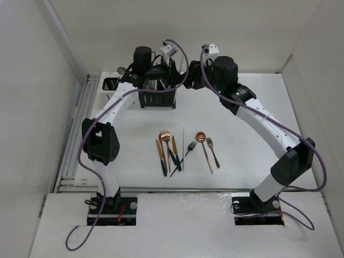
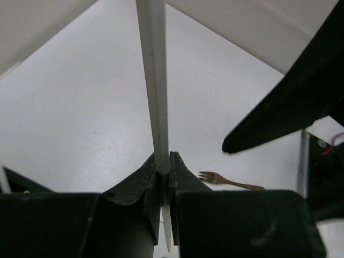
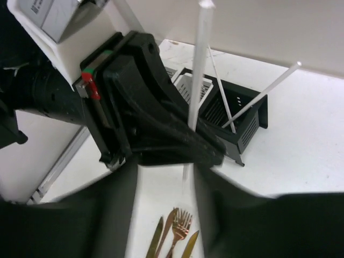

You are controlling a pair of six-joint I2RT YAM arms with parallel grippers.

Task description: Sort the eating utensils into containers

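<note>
Left gripper [image 2: 163, 161]: clamped on a thin white stick [image 2: 153, 80], which stands upright between the pads.
Right gripper [image 3: 164, 180]: jaws apart, holding nothing.
Containers [image 1: 157, 99]: upper centre of the top view; the black caddy [image 3: 247, 126] holds two leaning white sticks [image 3: 269, 88].
Remaining utensils [image 1: 201, 137]: flat on the table [image 1: 242, 113], frame centre, well apart from the containers.

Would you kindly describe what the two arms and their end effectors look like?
Both the left arm and right arm have white links with black joint housings. A purple cable trails along each. The left end effector and right end effector are black with tapered fingers; the left one carries a white camera housing and small red and green marks.
</note>
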